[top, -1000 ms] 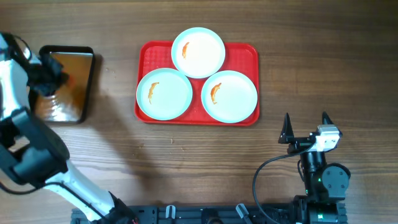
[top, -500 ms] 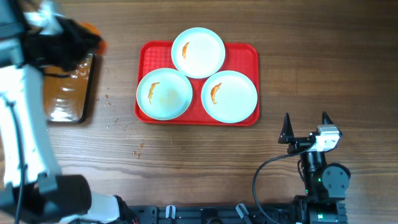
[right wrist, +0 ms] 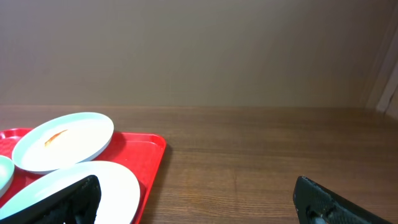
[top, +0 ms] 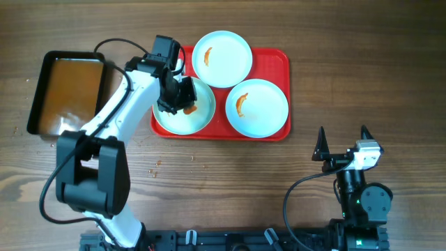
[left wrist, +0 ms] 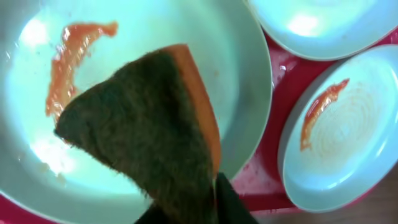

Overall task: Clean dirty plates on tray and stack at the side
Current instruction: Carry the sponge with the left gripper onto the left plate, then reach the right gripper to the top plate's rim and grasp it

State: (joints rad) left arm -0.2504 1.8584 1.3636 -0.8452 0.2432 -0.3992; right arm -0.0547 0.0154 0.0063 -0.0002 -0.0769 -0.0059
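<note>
Beside the sponge (left wrist: 149,143), only the left wrist shows the plate's (left wrist: 239,81) smear (left wrist: 65,68).

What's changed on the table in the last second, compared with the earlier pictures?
The left gripper, carrying a sponge, swung from the black pan across to hover over the nearest plate on the tray. The other two plates and the right gripper, jaws open, stayed put.

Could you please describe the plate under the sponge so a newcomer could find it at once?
Find the red tray mid-table. Of the three on it, yours is the plate nearest the black pan of brown water, on the robot's side. Only it has the left pincer holding a sponge over it.
</note>
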